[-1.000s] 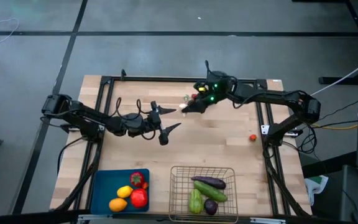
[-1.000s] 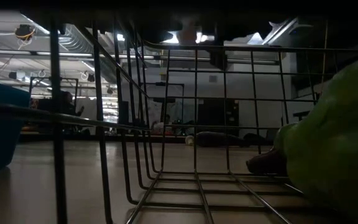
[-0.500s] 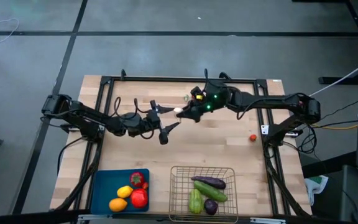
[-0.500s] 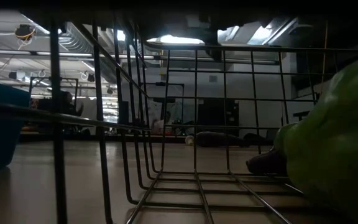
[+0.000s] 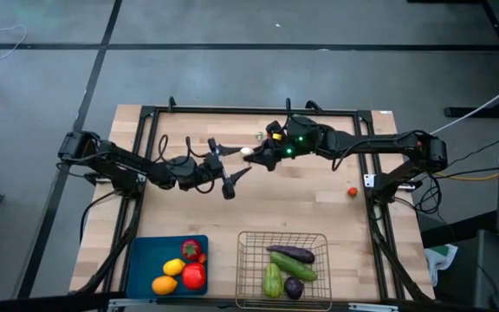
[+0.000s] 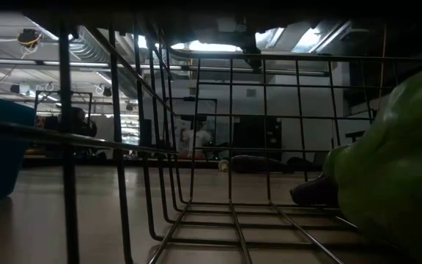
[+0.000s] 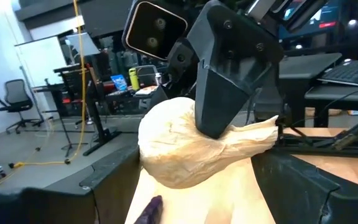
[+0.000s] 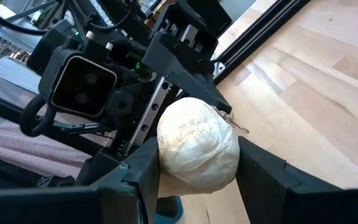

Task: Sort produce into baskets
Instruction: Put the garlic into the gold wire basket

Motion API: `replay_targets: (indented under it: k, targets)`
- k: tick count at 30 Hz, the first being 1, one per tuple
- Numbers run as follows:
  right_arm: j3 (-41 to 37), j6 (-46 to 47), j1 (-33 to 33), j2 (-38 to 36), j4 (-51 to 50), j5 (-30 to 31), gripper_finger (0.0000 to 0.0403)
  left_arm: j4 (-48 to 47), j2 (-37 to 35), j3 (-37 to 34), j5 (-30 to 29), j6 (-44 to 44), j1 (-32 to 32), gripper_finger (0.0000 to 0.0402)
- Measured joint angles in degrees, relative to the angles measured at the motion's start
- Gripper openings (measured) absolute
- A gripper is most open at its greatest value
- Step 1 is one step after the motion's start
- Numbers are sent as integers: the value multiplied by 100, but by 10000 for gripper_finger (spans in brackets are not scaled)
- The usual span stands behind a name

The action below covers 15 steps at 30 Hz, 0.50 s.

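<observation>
My right gripper (image 5: 251,154) is shut on a white garlic bulb (image 5: 247,152) above the middle of the table's far half. My left gripper (image 5: 235,163) is open right in front of it. Its fingers (image 7: 306,186) stand on either side of the garlic (image 7: 185,149), and I see no touch. The blue tray (image 5: 141,260) at the near edge holds a lemon, an orange and red ones. The wire basket (image 5: 248,260) beside it holds a purple eggplant (image 5: 291,254), a cucumber and a green pepper (image 6: 401,169). My right gripper pinches the garlic's round body (image 8: 197,149) between its two fingers (image 8: 263,174). The fingers come about level from the table's right side. The garlic is lifted clear of the table, and its papery stem end (image 7: 260,132) sticks out past one finger.
A small red piece (image 5: 352,191) lies on the wood near the right rail. A tiny piece (image 5: 260,136) lies near the far edge. Black frame rails run along the table's left, right and far sides. Bare wood lies between the arms and the baskets.
My right gripper has carried the garlic toward the table's left edge, up to my left gripper's open fingers. The garlic stays clear of the table.
</observation>
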Motion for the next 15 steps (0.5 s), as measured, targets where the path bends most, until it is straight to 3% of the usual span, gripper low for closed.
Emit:
replay_targets:
  k: [4, 15]
  targets:
    - [0, 4, 0, 3, 0, 24, 170, 0, 0, 0, -69, 4, 9, 282]
    - [0, 39, -2, 3, -24, 18, 177, -26, 0, 0, -135, 22, 11, 192]
